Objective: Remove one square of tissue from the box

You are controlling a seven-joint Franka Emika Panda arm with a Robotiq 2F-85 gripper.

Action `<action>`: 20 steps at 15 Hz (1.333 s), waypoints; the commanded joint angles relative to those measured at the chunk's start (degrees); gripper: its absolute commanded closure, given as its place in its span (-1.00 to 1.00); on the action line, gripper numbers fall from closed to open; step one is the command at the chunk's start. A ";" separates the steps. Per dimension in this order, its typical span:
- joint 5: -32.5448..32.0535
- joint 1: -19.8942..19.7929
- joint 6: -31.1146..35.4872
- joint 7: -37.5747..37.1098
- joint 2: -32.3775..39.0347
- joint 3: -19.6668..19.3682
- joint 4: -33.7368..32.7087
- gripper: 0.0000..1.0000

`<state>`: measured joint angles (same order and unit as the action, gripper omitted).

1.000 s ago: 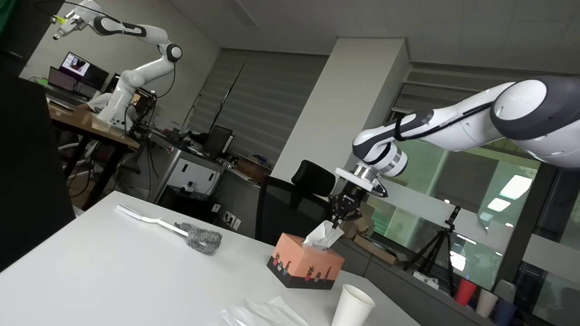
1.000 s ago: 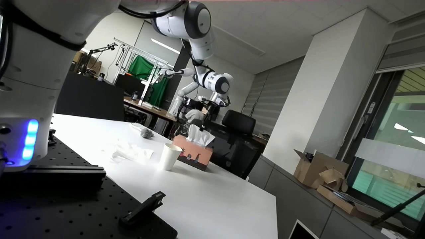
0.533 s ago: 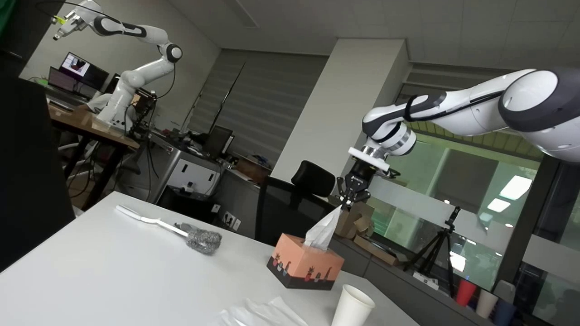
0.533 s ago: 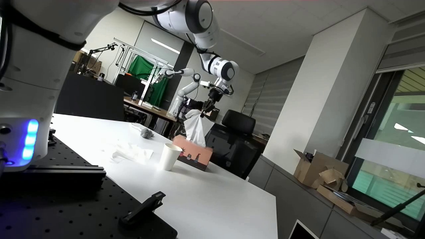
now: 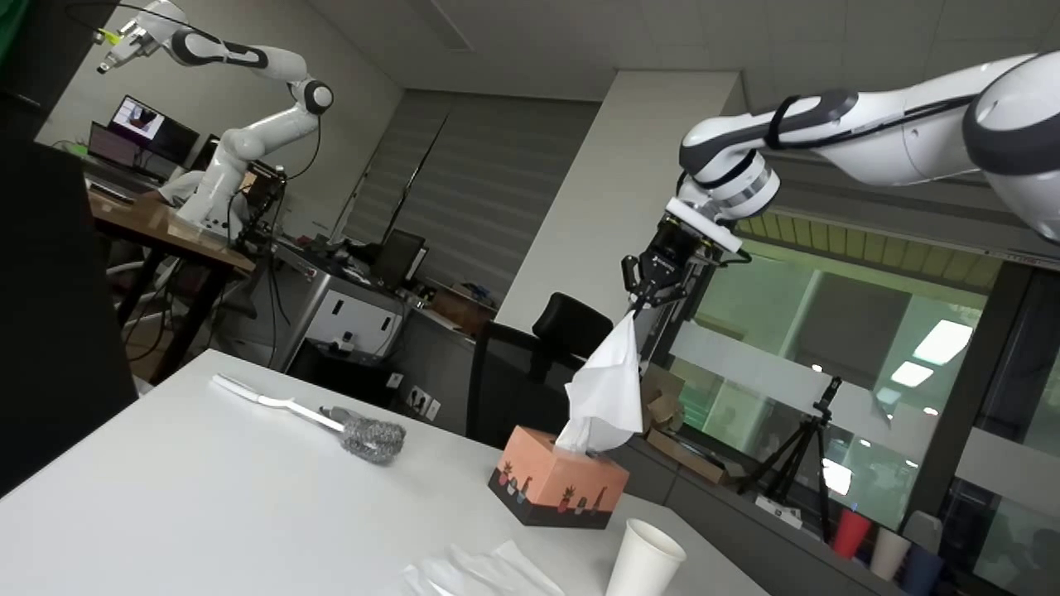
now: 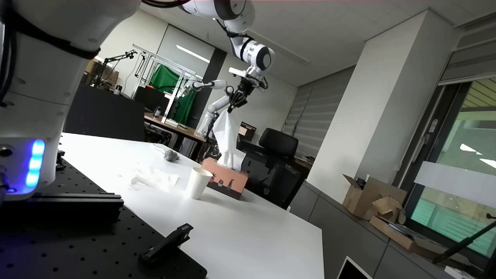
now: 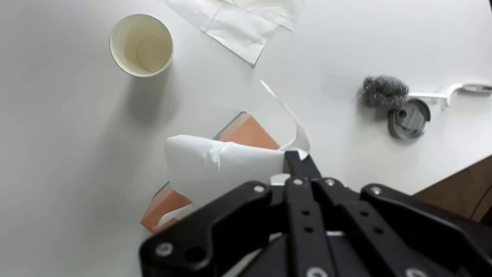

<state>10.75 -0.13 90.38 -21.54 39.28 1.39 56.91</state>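
Observation:
An orange tissue box [image 5: 559,488] with a dark base stands upright on the white table, and also shows in an exterior view [image 6: 224,179]. My gripper [image 5: 636,308] is high above the box, shut on the top corner of a white tissue [image 5: 611,389]. The tissue hangs stretched from the fingertips down to the box opening, in both exterior views [image 6: 226,133]. White tissue fills the opening; I cannot tell whether the held sheet's lower end is still inside. In the wrist view the tissue [image 7: 223,165] folds out from the closed fingertips [image 7: 298,156] and covers much of the box [image 7: 250,132].
A white paper cup [image 5: 646,559] stands close to the box. Loose white tissues [image 7: 242,30] lie flat near the cup. A grey brush [image 5: 373,437] with a white handle and a round lid [image 7: 409,119] lie farther off. A black chair [image 5: 530,389] stands behind the table edge.
My gripper has risen well above the box, keeping hold of the tissue. The tissue has been drawn up from a short tuft to a long sheet. The box has not moved.

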 commanded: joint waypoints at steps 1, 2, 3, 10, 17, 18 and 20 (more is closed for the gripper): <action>-3.02 2.94 -4.55 4.61 -2.69 1.20 5.60 1.00; -4.06 3.97 -5.91 5.45 -2.75 1.28 6.83 1.00; -5.53 5.07 -7.09 6.15 -2.81 1.32 8.24 1.00; -11.79 9.79 -20.45 14.71 -2.42 1.85 15.54 1.00; -21.13 10.84 -34.37 30.34 3.07 4.01 14.63 1.00; -22.49 10.86 -34.52 32.20 4.42 4.42 14.27 1.00; -24.10 11.05 -33.57 33.29 7.11 4.74 13.62 1.00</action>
<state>-10.67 10.70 57.43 9.71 42.96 5.46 72.22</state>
